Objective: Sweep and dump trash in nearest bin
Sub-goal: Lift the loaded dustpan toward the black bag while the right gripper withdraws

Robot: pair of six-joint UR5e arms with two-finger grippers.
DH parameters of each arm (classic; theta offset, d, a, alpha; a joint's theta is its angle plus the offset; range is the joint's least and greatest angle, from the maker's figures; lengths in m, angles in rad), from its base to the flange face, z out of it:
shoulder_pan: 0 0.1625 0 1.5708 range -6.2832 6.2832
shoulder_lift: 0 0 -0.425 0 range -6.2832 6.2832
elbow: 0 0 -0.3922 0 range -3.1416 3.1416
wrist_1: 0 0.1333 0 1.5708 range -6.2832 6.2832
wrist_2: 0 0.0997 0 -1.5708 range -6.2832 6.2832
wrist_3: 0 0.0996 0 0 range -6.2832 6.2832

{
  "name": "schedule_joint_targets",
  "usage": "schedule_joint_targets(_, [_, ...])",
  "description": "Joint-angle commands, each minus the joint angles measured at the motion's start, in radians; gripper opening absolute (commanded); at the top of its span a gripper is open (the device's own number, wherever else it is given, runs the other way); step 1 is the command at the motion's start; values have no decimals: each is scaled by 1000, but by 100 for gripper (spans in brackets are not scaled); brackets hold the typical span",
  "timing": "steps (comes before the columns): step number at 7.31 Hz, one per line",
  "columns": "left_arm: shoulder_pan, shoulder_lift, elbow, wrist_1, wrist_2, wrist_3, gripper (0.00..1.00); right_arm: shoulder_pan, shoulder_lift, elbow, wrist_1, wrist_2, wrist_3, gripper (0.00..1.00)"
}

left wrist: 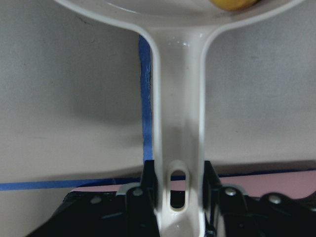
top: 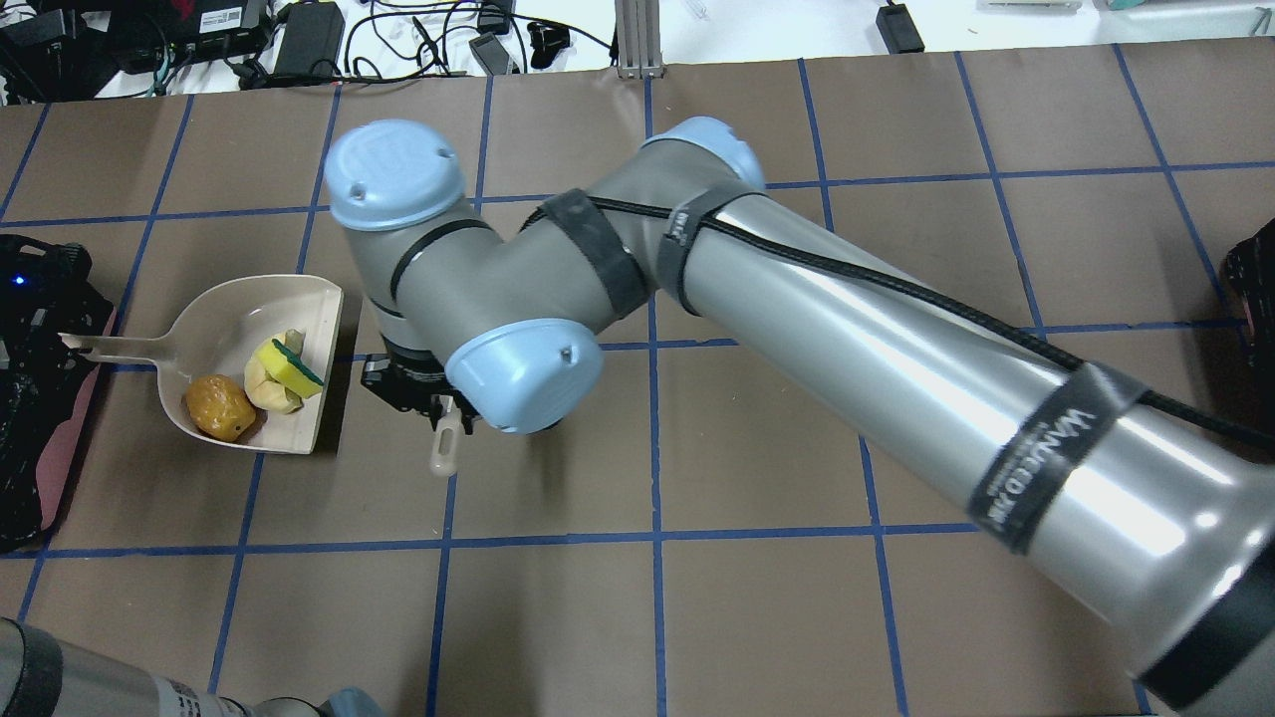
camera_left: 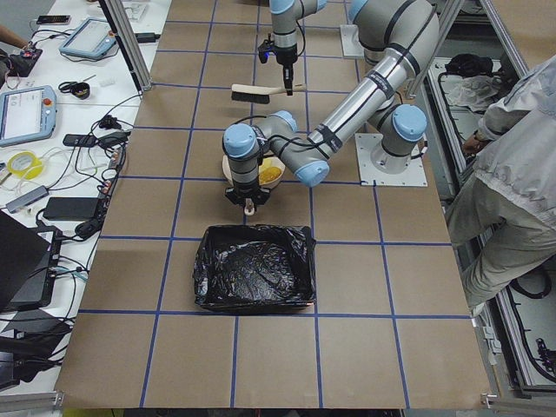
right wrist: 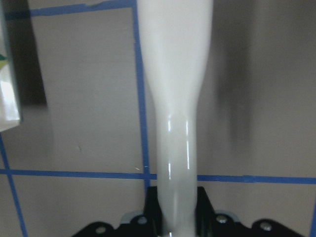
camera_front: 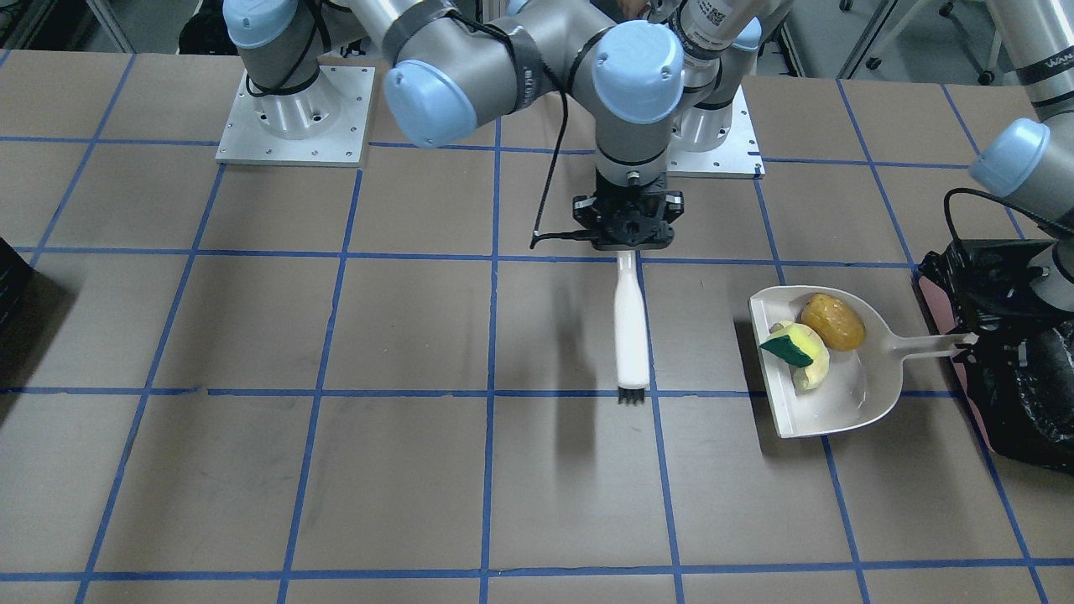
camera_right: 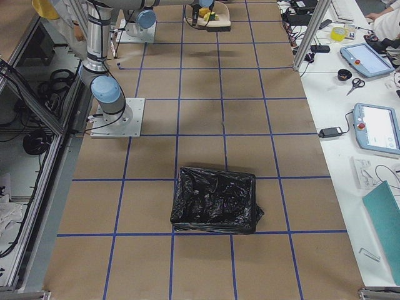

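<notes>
L pincer [left wrist: 178,187] is gripping dustpan [camera_front: 847,394] handle w/ trash [camera_front: 831,323] lying inside (bin [camera_front: 1028,403] just beside); R pincer [camera_front: 628,239] is clamping white brush [camera_front: 631,327], apart from dustpan.

The trash [camera_front: 815,340], potato lump, sponge and scraps, lies in a dustpan [camera_front: 847,396] beside the black-lined bin [camera_front: 1028,394].

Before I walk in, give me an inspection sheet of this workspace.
Surface: brown table, blue tape grid.
Job's things: trash lies in the white dustpan; bin sits at its handle end.
Clutter: second black-bagged bin at the opposite end.
Claws: left claw shut on the dustpan's handle; right claw shut on the brush.
Cables: black cable strapped along the right arm.
Surroundings: person beside the table; pendants on the side bench.
</notes>
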Motion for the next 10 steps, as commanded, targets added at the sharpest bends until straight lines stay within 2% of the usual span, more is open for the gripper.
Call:
schedule_joint_targets(1, [33,16,124,-227,-32,-5,0,-65,-153,236,-5,-10,-84,0])
schedule_joint_targets(2, [53,19,163,-277,-33,0,0,-62,-208,334,-51,-44,-86,0])
schedule_joint_targets(3, [98,20,170,-291,-39,15,0,-61,-274,417,-62,-44,-77,0])
schedule_joint_targets(4, [147,25,180,-311,-56,21,0,-62,-314,480,-121,-47,-25,0])
schedule_joint_targets(5, [206,43,203,-349,-90,21,0,-73,-310,495,-175,-49,-18,0])
schedule_joint_targets(7, [315,65,264,-403,-87,55,0,-76,-307,533,-170,-47,-70,0])
schedule_joint_targets(8, [365,48,309,-409,-61,90,0,-74,-309,580,-180,-46,-98,0])
schedule_joint_targets(10, [390,-8,419,-399,24,118,0,-73,-300,622,-194,-43,-103,0])
